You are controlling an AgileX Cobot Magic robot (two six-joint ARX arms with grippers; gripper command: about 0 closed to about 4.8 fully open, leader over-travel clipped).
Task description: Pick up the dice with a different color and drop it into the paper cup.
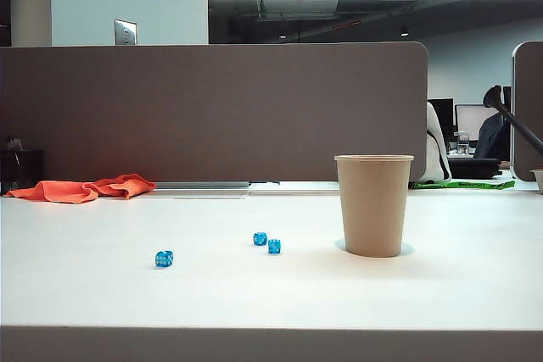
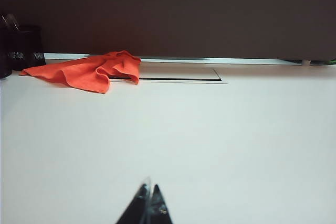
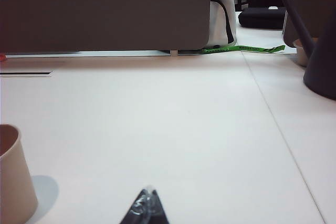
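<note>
With both arms parked low, the left gripper [image 2: 147,203] and right gripper [image 3: 147,205] pinched closed on nothing, the paper cup [image 1: 373,204] waits right of centre; the orange die is unseen.

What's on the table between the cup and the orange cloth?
In the exterior view, three blue dice sit on the table between the paper cup and the orange cloth.

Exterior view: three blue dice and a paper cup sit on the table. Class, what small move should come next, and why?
Probably lift the right gripper, shut near the paper cup, to look behind and into it: only the blue dice show, and no odd-coloured die appears in any view. The left gripper, also shut, sees neither dice nor cup.
</note>
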